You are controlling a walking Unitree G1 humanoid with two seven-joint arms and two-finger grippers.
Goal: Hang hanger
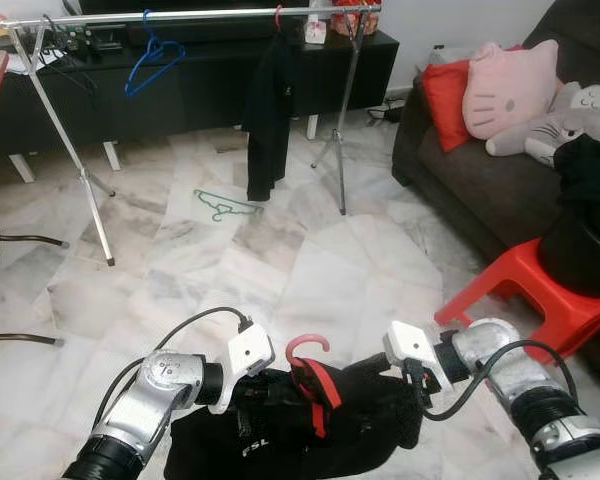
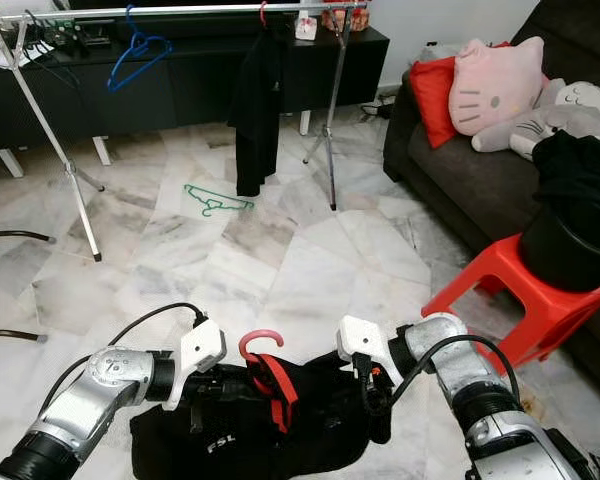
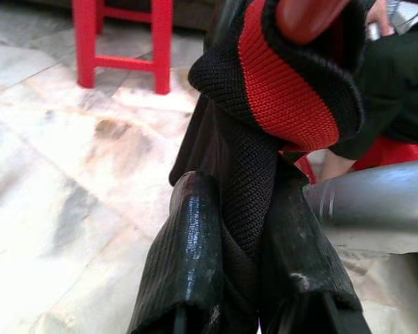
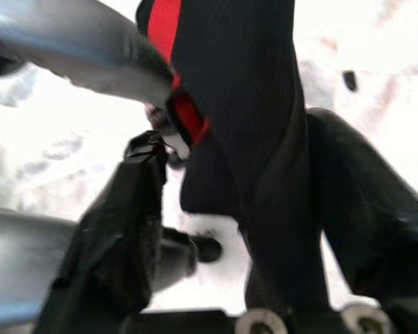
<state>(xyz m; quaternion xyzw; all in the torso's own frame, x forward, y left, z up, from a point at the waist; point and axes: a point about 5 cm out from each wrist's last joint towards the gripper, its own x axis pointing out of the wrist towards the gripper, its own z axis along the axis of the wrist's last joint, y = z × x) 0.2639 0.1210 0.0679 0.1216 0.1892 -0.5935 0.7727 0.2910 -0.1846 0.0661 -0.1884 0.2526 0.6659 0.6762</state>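
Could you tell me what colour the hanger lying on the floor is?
Green hanger; clearest in the left eye view.

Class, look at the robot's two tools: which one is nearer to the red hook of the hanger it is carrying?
Left. The left tool grips the black garment just beside the red hook, at the collar. The right tool is open around the garment further out, on the hook's other side.

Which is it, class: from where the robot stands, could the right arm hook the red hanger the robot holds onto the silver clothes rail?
Probably not yet. The rail stands far across the bare marble floor, while the left end effector holds the garment on its red hanger low. It would likely have to walk closer.
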